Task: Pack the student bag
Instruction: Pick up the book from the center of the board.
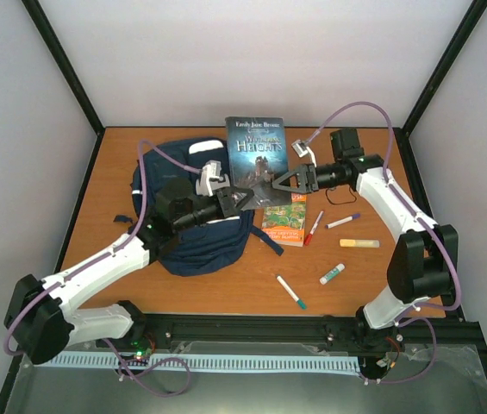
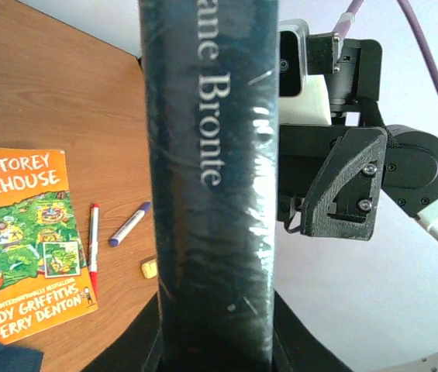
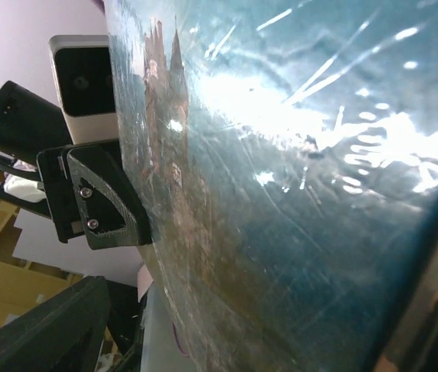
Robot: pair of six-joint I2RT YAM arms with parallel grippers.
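Student bag (image 1: 196, 246) beneath left end effector (image 1: 246, 200) clamping book (image 1: 256, 151); right end effector (image 1: 273, 185) seemingly released.

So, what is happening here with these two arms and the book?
The left gripper is shut on the lower edge of a dark novel, held up above the table. The right gripper is at its other lower corner; whether it grips is unclear. The student bag lies under the left arm. An orange book and several markers lie on the table, unpacked.

Wooden table (image 1: 226, 291), student bag (image 1: 200, 247), orange book (image 1: 284, 226), markers (image 1: 291, 291)
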